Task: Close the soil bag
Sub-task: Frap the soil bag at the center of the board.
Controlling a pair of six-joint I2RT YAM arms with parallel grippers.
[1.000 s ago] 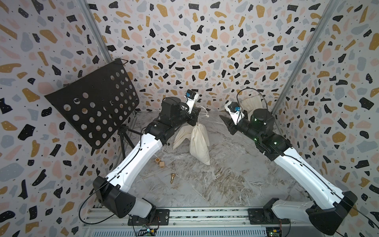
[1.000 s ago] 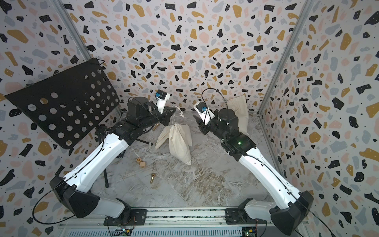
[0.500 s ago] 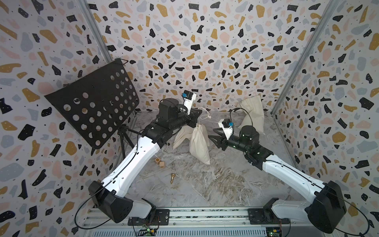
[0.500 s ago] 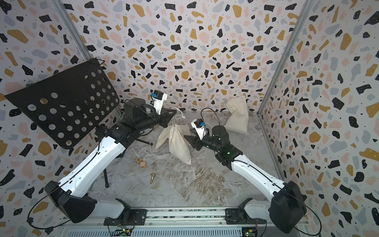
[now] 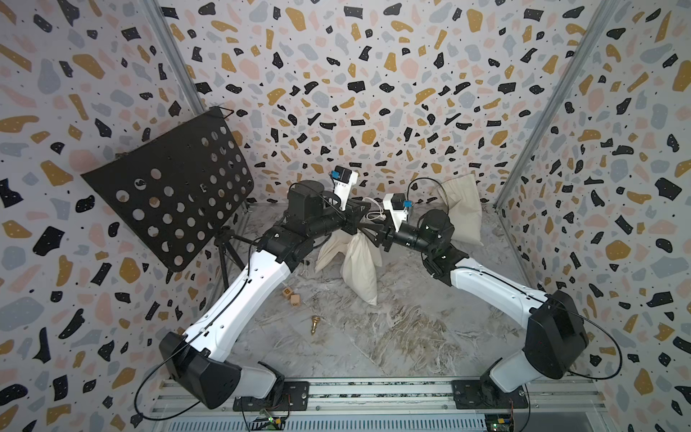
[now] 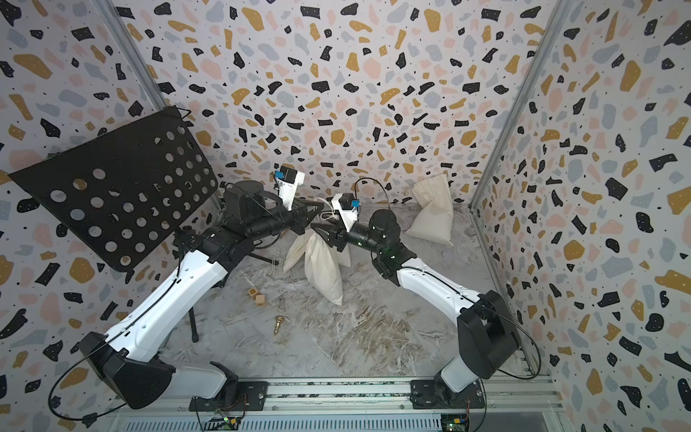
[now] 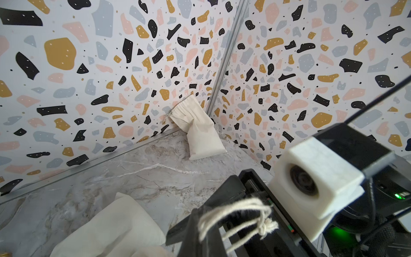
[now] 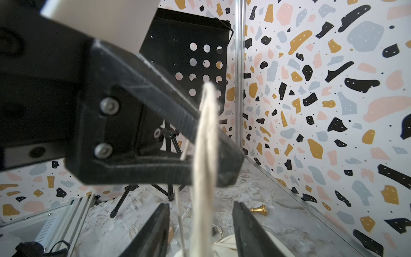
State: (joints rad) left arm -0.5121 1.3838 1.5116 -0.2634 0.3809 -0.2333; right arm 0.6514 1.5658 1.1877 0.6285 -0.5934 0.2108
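On the grey marbled counter (image 5: 374, 336), walled on three sides by panels in a speckled pattern of black, ochre, pink and grey chips (image 5: 336, 74), a cream cloth soil bag (image 5: 361, 265) stands near the middle. Its neck is gathered upward and its lower corner rests on the surface. A second cream cloth bag (image 5: 461, 209) leans in the far right corner, well apart from the first. A black perforated metal music stand (image 5: 168, 194) rises on the left side, and two small wooden cubes (image 5: 291, 295) and a little gold chess pawn (image 5: 315, 323) lie in front of the soil bag.

Both arms meet just above the bag's neck. The left fingers (image 5: 357, 216) are fully closed and pinch the bag's white twisted drawstring (image 7: 231, 210), whose knotted end drapes across them. In the right wrist view the drawstring (image 8: 205, 144) runs taut past the closed left fingers (image 8: 229, 171) and down toward the bag.

The right fingers (image 8: 249, 233) stand partly apart, one on each side of the drawstring (a clear gap shows on both sides of it), so they grip nothing. In both top views they sit just beside the bunched neck, facing the left fingers (image 6: 308, 214).
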